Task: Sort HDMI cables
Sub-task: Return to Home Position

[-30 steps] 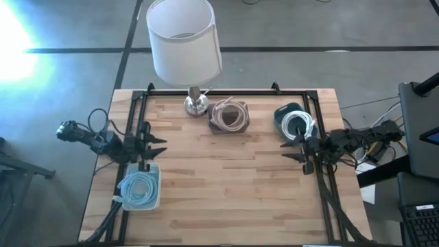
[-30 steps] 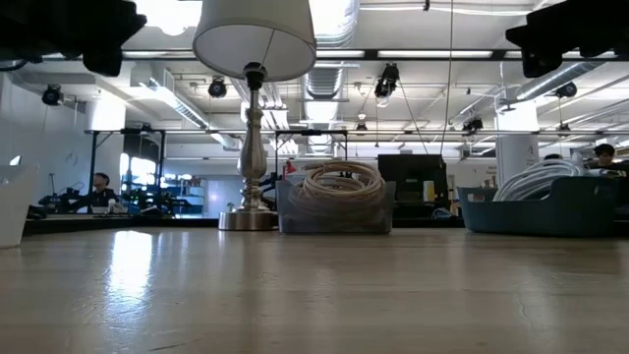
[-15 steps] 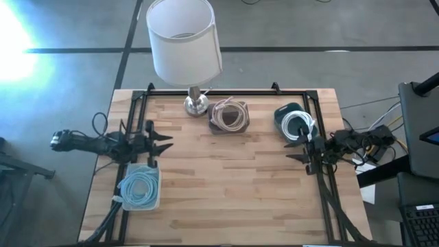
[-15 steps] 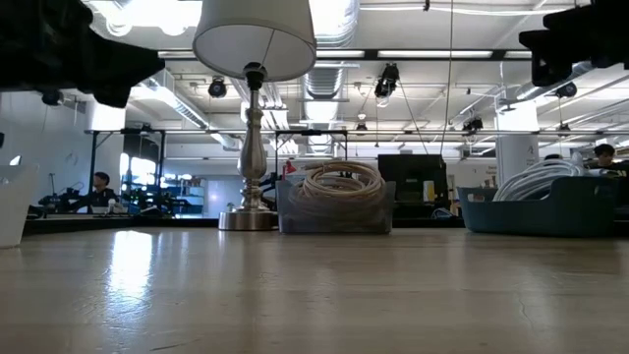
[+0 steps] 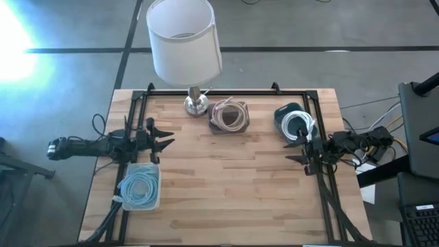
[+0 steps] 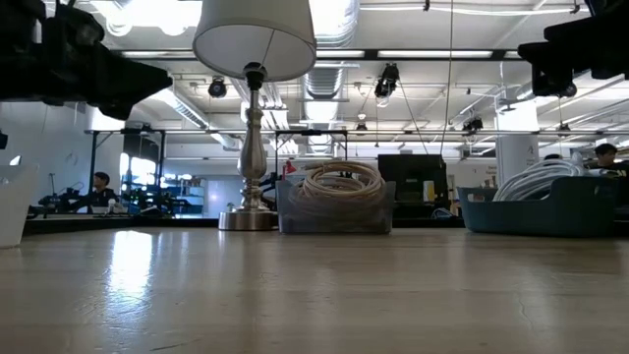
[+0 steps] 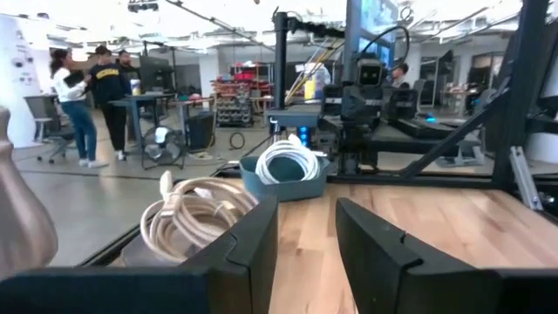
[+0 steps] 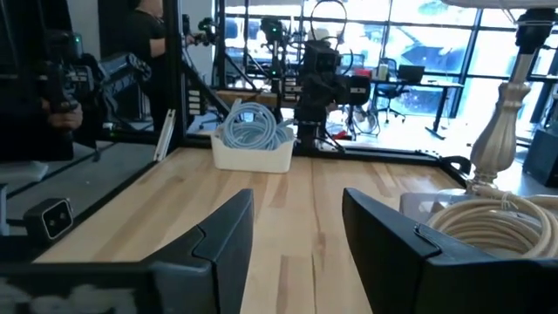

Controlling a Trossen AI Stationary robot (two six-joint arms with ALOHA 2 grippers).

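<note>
1. At left, the left gripper (image 5: 163, 140) is sinking slightly near the white bin (image 5: 157, 203), and its arm is reaching further toward the frame's left edge. The right gripper (image 5: 293, 151) is hardly shifting at centre right.
2. Filling the lower middle of the frame, the wooden table (image 5: 226, 199) is carrying its load along the edges.
3. At top centre the lamp (image 5: 184, 41) is standing upright, its base just left of the grey bin (image 6: 334, 218).
4. Light blue cables (image 5: 139, 186) are lying coiled in the white bin at lower left. Beige cables (image 5: 230, 115) are sitting in the grey bin, and white cables (image 5: 299, 125) in the blue bin (image 5: 280, 112) at upper right.
5. Both pairs of jaws are standing well parted and gripping nothing.
6. The sorting looks finished to me. Homing well is mostly about retracting slowly, keeping the fingers above the bin rims and steering clear of the black frame rails.
</note>
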